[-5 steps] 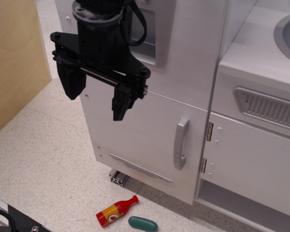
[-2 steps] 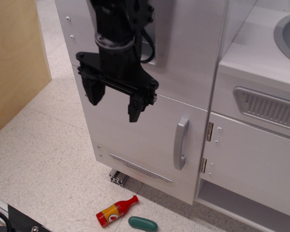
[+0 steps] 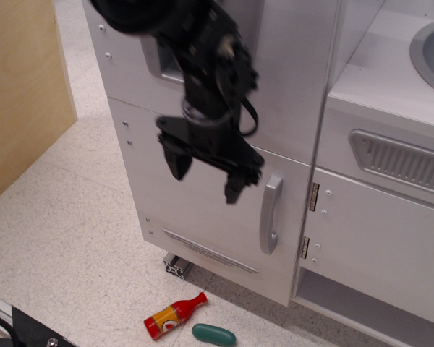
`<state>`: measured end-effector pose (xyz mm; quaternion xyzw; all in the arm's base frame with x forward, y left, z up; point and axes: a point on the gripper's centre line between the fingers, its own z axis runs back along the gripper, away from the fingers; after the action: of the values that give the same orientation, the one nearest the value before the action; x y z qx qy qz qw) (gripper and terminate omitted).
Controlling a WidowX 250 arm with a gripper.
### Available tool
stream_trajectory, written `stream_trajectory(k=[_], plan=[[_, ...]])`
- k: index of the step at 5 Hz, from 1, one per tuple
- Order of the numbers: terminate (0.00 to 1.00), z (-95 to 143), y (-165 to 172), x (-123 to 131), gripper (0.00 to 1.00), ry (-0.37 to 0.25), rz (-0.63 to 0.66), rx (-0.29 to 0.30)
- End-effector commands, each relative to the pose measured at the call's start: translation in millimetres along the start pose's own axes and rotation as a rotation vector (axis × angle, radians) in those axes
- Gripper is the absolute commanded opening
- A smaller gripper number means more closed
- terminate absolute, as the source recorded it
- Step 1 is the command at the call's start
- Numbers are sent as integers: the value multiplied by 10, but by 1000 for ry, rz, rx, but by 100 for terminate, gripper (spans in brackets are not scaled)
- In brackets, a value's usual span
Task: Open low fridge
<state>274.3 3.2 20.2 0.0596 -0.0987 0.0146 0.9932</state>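
Observation:
The low fridge (image 3: 202, 224) is a white compartment with a flat door, shut. Its grey vertical bar handle (image 3: 270, 213) is on the door's right side and a thin vent strip (image 3: 210, 251) runs along the bottom. My black gripper (image 3: 207, 177) hangs in front of the door's upper part, open and empty. Its right fingertip (image 3: 233, 194) is just left of the handle's top, apart from it. The arm above covers part of the panel with the dispenser niche (image 3: 159, 61).
A red and yellow toy bottle (image 3: 172, 316) and a green oval object (image 3: 213, 334) lie on the speckled floor below the fridge. A wooden panel (image 3: 22, 94) stands at left. A white cabinet door with brass hinges (image 3: 380, 246) and a sink counter (image 3: 390, 72) are at right.
My gripper has moved down and to the right, from in front of the upper panel to the low fridge door, closing in on the handle. It stays open. The door has not moved.

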Motion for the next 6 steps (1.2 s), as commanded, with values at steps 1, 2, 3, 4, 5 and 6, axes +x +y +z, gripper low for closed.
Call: stream_trajectory(k=[1,2,3,4,5,6], plan=[[0,-148,-275,312,100,-57,25,-28],[0,-179,-385,354,100,-86,29,-36],[0,-266,-448,405,100,-122,58,-13],[0,-312,-489,436,100,-117,57,-16],[0,-367,-500,439,0,-111,49,-18],[0,-360,-469,443,0,-107,60,-38]])
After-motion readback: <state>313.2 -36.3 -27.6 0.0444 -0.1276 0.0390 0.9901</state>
